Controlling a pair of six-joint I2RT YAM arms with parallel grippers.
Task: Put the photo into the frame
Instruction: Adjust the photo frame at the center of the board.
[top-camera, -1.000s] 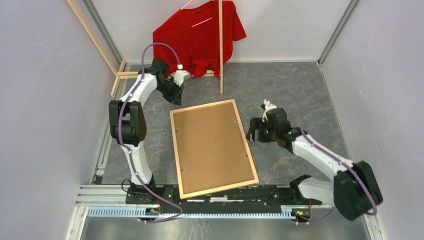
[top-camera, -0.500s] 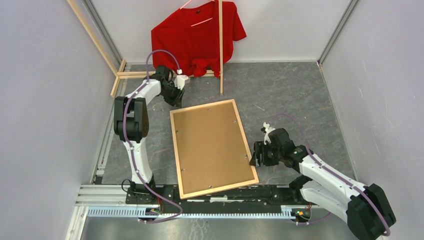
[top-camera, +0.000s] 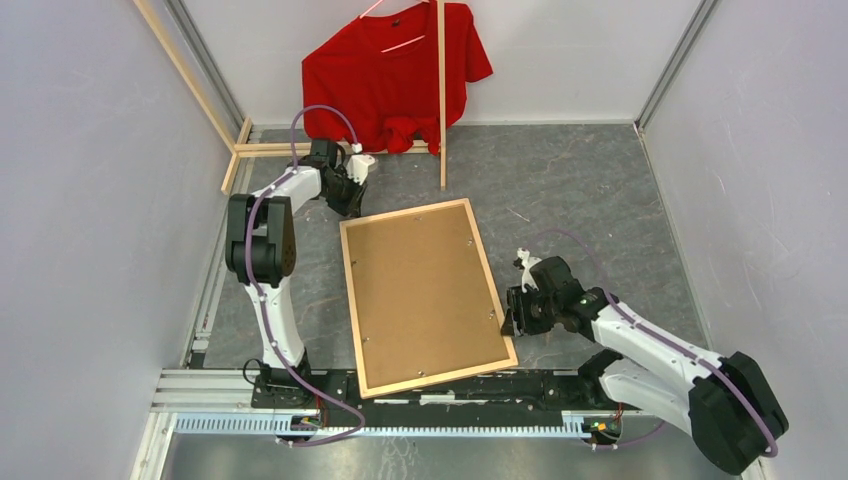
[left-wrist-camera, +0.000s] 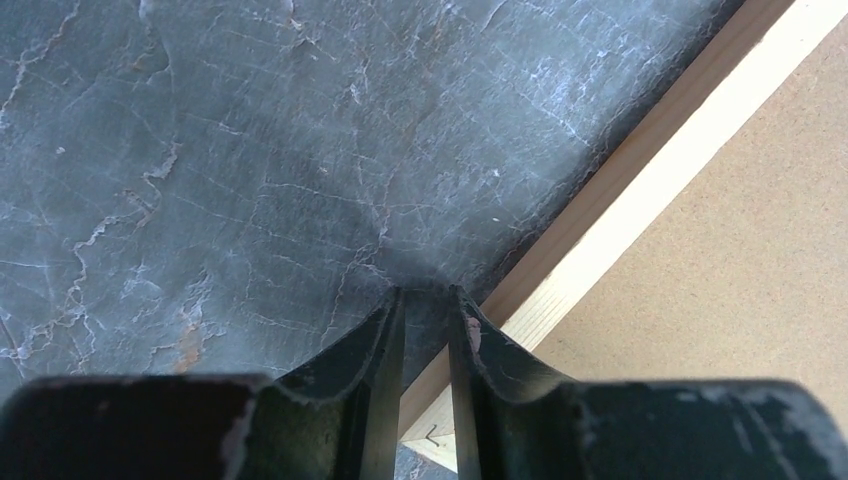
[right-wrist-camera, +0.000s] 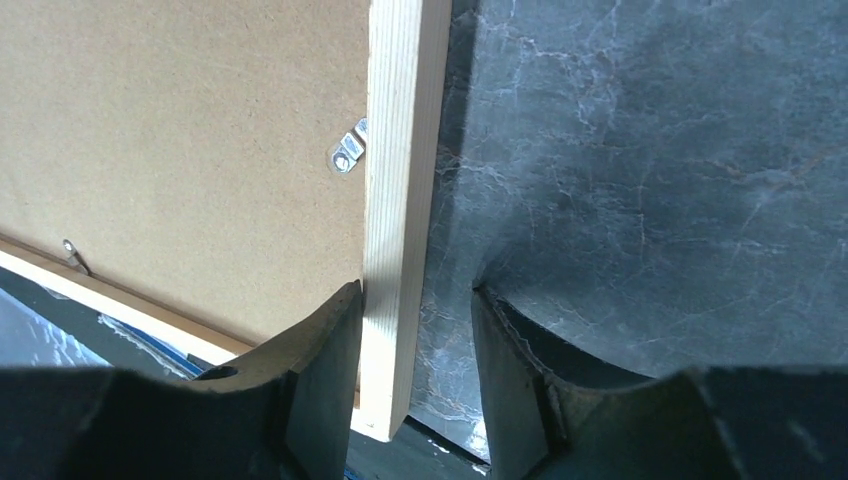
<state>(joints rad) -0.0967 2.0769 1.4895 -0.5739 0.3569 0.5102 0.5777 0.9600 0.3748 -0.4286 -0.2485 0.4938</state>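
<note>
While lying flat on table (top-camera: 560, 180), brown backing board (top-camera: 420, 295) up: frame (top-camera: 488, 270). Right gripper (right-wrist-camera: 415, 288) fingers half-open astride right rail by near corner; board-side finger (right-wrist-camera: 320, 350) right at wood, contact can't be told, table-side one clear of it. Left gripper (left-wrist-camera: 425, 292) fingers narrow, gripping nothing, bare table in gap, frame's far-left corner just beside right fingertip.

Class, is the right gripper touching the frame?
Cannot tell. Right wrist view: the right gripper straddles a strip of the frame; one finger looks flush against it, the other stands clear.
</note>
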